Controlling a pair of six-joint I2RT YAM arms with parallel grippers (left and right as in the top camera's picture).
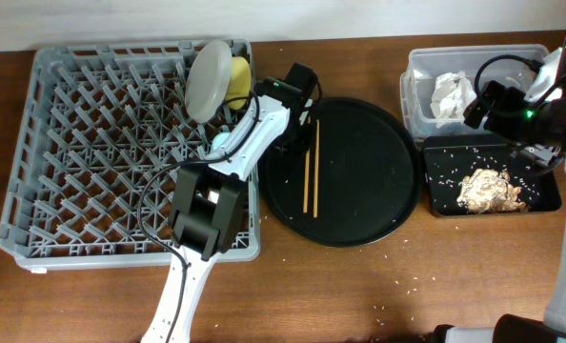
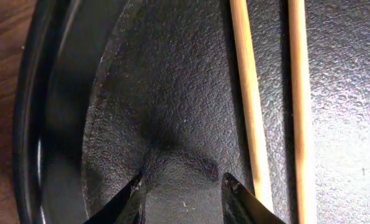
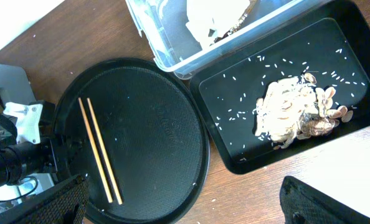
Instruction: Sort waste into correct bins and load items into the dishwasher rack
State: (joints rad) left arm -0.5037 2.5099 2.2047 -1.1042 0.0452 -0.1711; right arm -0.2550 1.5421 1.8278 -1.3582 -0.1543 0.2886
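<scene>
— Where do we stand?

— We judge the waste sorted. The napkin (image 1: 452, 93) lies in the clear tub (image 1: 416, 67) at the far right. The food scraps (image 1: 491, 189) sit in the shallow black tray (image 1: 445, 181) just on the near side of it. The plate (image 1: 207, 78) and yellow bowl (image 1: 239, 81) stand on edge at the far right of the rack (image 1: 83, 143). We see a light blue cup in the rack, partly hidden under the left arm.

— So the chopsticks are our step?

— We think so. The chopsticks (image 1: 311, 167) lie side by side on the left half of the round black tray (image 1: 359, 205), running near to far.

— And the left gripper?

— The left gripper (image 2: 184, 202) hangs low over the tray floor just left of the sticks. Its fingers are spread with nothing between them, clear of the wood. We cannot tell whether the tips touch the tray. We would need to shift right until both sticks sit between the fingers, then close.

— The right gripper?

— The right gripper (image 3: 191, 205) is spread wide and empty, above the bins.
</scene>
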